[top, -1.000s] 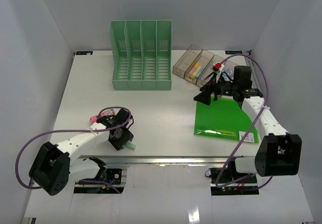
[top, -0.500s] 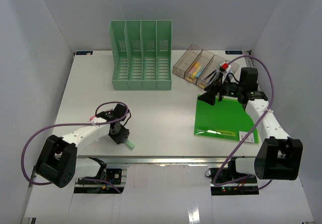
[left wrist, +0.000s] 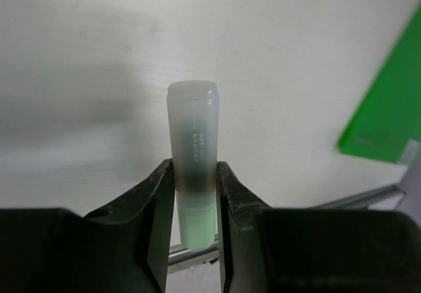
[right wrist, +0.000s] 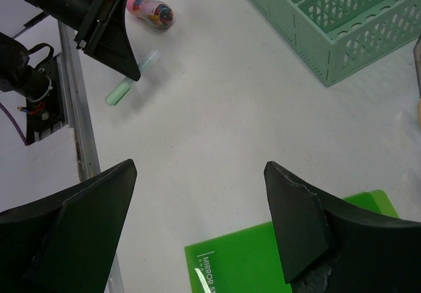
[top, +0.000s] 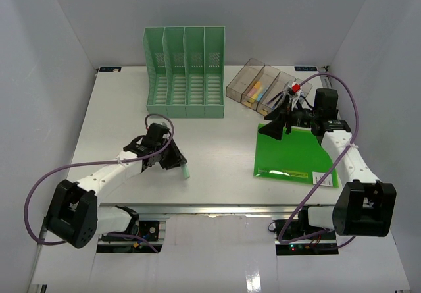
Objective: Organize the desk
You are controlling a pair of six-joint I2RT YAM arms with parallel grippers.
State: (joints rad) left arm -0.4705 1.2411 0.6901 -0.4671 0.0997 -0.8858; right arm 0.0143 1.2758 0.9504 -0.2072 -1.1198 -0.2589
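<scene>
Left gripper (left wrist: 195, 176) is clamped on a pale green tube (left wrist: 191, 118) near its middle, just over the desk (top: 217, 145). It could pivot and slip out. Right gripper (right wrist: 197, 197) hangs wide apart, empty.

White links (top: 105, 173), black joints (top: 69, 214), black left tool (left wrist: 195, 174), right tool (right wrist: 200, 168) (wedge fingers (right wrist: 79, 240)), purple cables (top: 27, 207)

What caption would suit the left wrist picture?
Left gripper clamps a pale green tube, white desk behind.
</scene>
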